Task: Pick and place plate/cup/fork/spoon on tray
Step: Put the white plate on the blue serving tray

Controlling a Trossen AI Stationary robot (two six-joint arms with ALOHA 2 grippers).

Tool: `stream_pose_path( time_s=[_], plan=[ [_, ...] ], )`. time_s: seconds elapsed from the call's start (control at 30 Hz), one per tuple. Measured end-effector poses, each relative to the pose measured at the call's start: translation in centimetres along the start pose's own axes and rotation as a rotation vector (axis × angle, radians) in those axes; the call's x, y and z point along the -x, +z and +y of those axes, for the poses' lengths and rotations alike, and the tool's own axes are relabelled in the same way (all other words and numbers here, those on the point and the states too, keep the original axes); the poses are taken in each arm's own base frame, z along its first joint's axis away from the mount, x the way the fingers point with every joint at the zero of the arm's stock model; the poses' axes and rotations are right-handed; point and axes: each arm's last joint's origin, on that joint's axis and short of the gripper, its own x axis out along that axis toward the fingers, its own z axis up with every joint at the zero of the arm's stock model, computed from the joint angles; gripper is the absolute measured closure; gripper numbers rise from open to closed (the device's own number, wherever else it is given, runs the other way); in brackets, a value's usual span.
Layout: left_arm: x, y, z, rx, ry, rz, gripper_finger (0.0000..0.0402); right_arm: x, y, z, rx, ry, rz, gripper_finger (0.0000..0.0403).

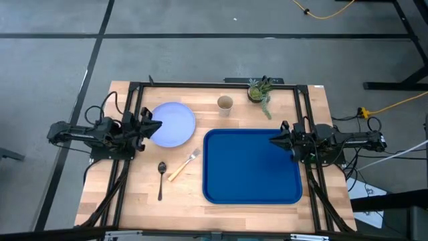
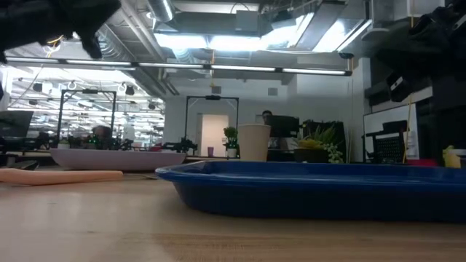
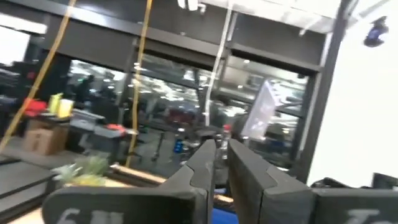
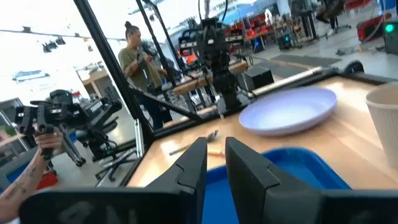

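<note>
The pale plate (image 1: 175, 124) lies at the table's far left. The tan cup (image 1: 225, 104) stands upright to its right. The orange-handled fork (image 1: 183, 165) and the dark spoon (image 1: 161, 177) lie on the wood left of the blue tray (image 1: 253, 181), which holds nothing. My left gripper (image 1: 158, 125) is shut and raised over the plate's left edge. My right gripper (image 1: 273, 140) is shut and raised over the tray's right part. The right wrist view shows the plate (image 4: 289, 111), the cup (image 4: 385, 118) and the tray (image 4: 298, 171).
A small green potted plant (image 1: 259, 91) stands at the far edge, right of the cup. A black frame (image 1: 214, 85) runs along the table's far side and both ends. A person (image 4: 134, 56) stands beyond the table's left end, and a hand (image 4: 37, 163) shows nearby.
</note>
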Motion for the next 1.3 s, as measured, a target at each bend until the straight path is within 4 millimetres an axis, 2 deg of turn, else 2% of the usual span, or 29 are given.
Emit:
stream_pose_path(
  time_s=[0.13,0.27,0.37,0.53,0.7,0.8,1.03,1.2,1.3],
  plan=[
    [-2.3,2.4,-1.4,-0.097,-0.142,-0.007,0.0368,0.0,0.4,0.2,0.022,0.019,-0.046,0.0338],
    [-5.9,3.7,-2.5,-0.367,-0.172,0.030,0.0368,0.0,0.6,0.3,0.023,0.027,-0.064,0.0338],
    [-8.4,3.7,-2.8,-0.509,-0.132,0.074,0.0368,0.0,0.6,0.3,0.017,0.026,-0.061,0.0338],
    [-11.1,2.0,-2.3,-0.549,0.061,0.191,0.0368,0.0,0.3,0.1,0.018,0.016,-0.034,0.0338],
    [-11.8,-0.4,-1.5,-0.580,0.204,0.318,0.0368,0.0,-0.3,-0.1,0.016,-0.007,0.027,0.0338],
    [-12.1,-1.5,-1.3,-0.514,0.242,0.358,0.0368,0.0,-0.6,-0.2,0.017,-0.022,0.064,0.0338],
    [-12.4,-3.1,-1.1,-0.434,0.225,0.413,0.0368,0.0,-0.7,-0.3,0.016,-0.025,0.072,0.0338],
    [-12.5,-3.5,-1.7,-0.378,0.016,0.436,0.0361,0.0,-0.7,-0.3,0.013,-0.026,0.071,0.0338],
    [-12.4,-3.5,-2.1,-0.327,0.051,0.425,0.0344,0.0,-0.7,-0.3,0.015,-0.025,0.071,0.0338]
  ],
)
